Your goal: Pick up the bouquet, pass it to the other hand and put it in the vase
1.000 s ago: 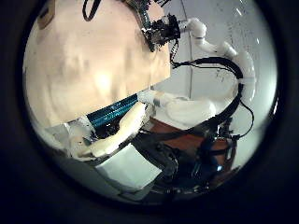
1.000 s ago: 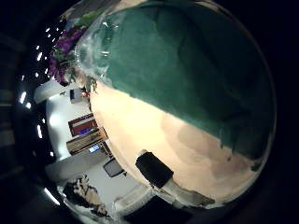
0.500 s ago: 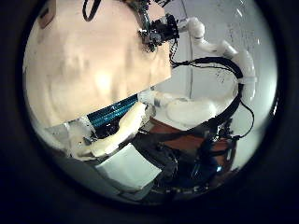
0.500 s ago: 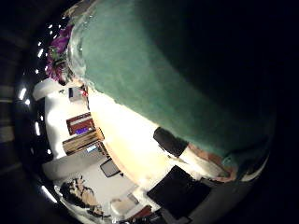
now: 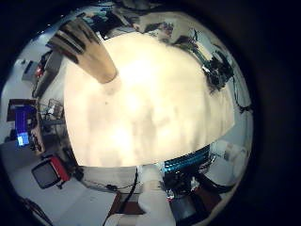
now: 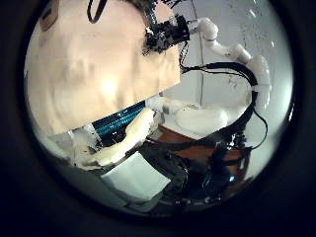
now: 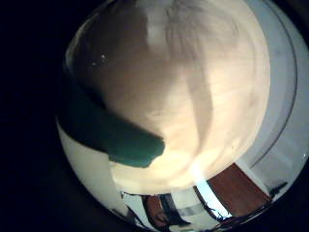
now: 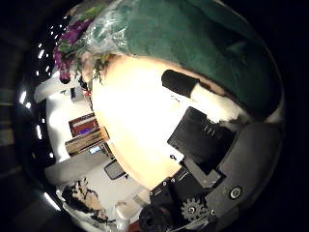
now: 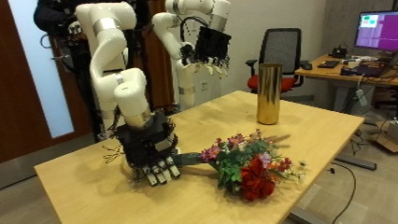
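Observation:
In the outside view the bouquet (image 9: pixel 255 166) of red and pink flowers lies on the wooden table (image 9: pixel 100 182), its green wrapped stem (image 9: pixel 194 161) pointing at my right hand (image 9: pixel 149 151). That hand rests low on the table, fingers curled down over the stem's end. The right thumb side palm view shows the green wrap (image 8: pixel 183 34) close, the flowers (image 8: pixel 75 39) and a fingertip (image 8: pixel 182 84) against the wrap. The right little finger side palm view shows the wrap (image 7: pixel 116 137) on the table. The tall gold vase (image 9: pixel 269 93) stands upright at the far side. My left hand (image 9: pixel 206 47) hangs high, open.
An office chair (image 9: pixel 285 49) and a desk with a monitor (image 9: pixel 377 30) stand behind the table.
The right hand's fingers have curled in towards the green wrap and now fill part of its thumb side view. The left hand has stayed nearly still.

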Motion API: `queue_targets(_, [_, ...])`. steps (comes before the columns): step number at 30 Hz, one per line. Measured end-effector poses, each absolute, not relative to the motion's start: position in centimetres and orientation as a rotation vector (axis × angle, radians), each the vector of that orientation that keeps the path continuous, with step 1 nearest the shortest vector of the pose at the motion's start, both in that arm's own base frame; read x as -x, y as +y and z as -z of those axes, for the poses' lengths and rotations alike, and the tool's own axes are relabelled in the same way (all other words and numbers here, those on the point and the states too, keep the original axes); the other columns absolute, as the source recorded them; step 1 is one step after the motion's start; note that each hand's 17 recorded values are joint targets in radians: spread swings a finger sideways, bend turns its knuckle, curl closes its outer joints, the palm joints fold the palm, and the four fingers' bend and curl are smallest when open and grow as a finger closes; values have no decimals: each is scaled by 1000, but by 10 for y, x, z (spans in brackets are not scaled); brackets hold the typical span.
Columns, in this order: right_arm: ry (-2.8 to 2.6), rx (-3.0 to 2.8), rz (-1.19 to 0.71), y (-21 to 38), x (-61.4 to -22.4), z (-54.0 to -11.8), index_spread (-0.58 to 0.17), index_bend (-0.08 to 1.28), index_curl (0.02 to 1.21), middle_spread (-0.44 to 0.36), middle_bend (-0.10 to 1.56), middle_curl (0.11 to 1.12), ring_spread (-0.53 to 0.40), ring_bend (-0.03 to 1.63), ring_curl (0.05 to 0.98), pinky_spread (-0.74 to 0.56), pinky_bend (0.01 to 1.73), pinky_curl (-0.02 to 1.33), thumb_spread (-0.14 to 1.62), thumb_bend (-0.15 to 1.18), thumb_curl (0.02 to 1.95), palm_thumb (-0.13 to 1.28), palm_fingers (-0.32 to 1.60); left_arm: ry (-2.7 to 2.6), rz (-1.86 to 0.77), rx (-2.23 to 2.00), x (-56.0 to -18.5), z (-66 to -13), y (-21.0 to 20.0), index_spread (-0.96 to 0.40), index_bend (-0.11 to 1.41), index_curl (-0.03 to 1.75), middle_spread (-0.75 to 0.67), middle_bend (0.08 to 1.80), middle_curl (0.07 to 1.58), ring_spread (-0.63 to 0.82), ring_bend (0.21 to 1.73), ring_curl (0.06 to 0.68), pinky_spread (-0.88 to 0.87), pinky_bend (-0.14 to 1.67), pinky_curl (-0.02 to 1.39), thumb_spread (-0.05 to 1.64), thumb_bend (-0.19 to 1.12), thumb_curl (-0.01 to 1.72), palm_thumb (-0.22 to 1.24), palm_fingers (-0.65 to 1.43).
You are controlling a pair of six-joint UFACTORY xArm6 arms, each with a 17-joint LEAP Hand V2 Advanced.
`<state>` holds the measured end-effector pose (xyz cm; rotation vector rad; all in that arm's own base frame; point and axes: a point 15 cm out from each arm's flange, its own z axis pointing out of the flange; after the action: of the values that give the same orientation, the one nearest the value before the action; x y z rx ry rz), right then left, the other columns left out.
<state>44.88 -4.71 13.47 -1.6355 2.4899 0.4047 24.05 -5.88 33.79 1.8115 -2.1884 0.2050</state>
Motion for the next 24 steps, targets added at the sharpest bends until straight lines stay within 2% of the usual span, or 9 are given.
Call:
queue_targets(2, [2495, 1616, -404, -52, -448, -139, -334, 420, 448, -230, 814, 581, -267, 1069, 422, -574, 961, 389, 815, -28, 511, 841, 1348, -2187, -204, -1812, -240, -338, -59, 205, 277, 459, 476, 199, 311, 586, 422, 199, 543, 165, 191, 933, -29, 319, 454, 183])
queue_targets(5, [2494, 1587, -391, -57, -449, -147, -353, 544, 520, -234, 907, 613, -260, 1125, 447, -563, 994, 410, 786, -28, 532, 850, 1361, -2189, -207, -1813, -241, -339, -59, 205, 280, 459, 477, 195, 311, 584, 422, 199, 543, 167, 191, 933, -29, 319, 454, 180])
queue_targets(7, [2492, 1568, -393, -58, -450, -152, -348, 761, 616, -227, 1015, 652, -247, 1185, 478, -490, 1069, 454, 785, -8, 560, 908, 1417, -2191, -209, -1815, -241, -340, -59, 205, 283, 461, 477, 195, 310, 584, 421, 199, 543, 166, 191, 933, -29, 319, 454, 180])
queue_targets(8, [2490, 1561, -402, -58, -449, -154, -338, 833, 658, -220, 1076, 672, -240, 1225, 494, -452, 1119, 479, 788, -9, 572, 934, 1388, -2192, -212, -1817, -242, -341, -59, 204, 281, 460, 472, 198, 311, 585, 422, 198, 543, 167, 192, 933, -29, 319, 454, 184])
queue_targets(12, [2478, 1548, -472, -53, -441, -164, -308, 979, 765, -200, 1215, 725, -222, 1351, 550, -341, 1286, 569, 787, 0, 622, 1055, 1248, -2191, -213, -1819, -243, -341, -59, 204, 285, 460, 476, 195, 310, 583, 420, 199, 542, 167, 195, 933, -29, 319, 454, 182])
queue_targets(15, [2448, 1550, -530, -48, -437, -180, -295, 1021, 809, -190, 1265, 744, -211, 1394, 574, -295, 1344, 612, 782, -8, 649, 1093, 1189, -2194, -215, -1818, -243, -341, -59, 205, 287, 461, 475, 197, 311, 588, 425, 198, 542, 165, 194, 933, -29, 319, 454, 189])
queue_targets(21, [2349, 1549, -520, -46, -439, -227, -287, 1039, 861, -166, 1312, 759, -205, 1418, 593, -246, 1385, 660, 752, -6, 703, 1152, 1148, -2199, -225, -1824, -245, -345, -58, 201, 287, 464, 472, 197, 314, 592, 428, 199, 541, 166, 193, 933, -29, 319, 454, 188])
queue_targets(24, [2276, 1548, -490, -41, -439, -256, -278, 1046, 895, -155, 1332, 758, -202, 1428, 601, -222, 1377, 687, 683, -9, 758, 1190, 1142, -2194, -234, -1840, -247, -349, -55, 195, 286, 463, 468, 200, 315, 591, 428, 198, 541, 164, 191, 933, -29, 319, 454, 192])
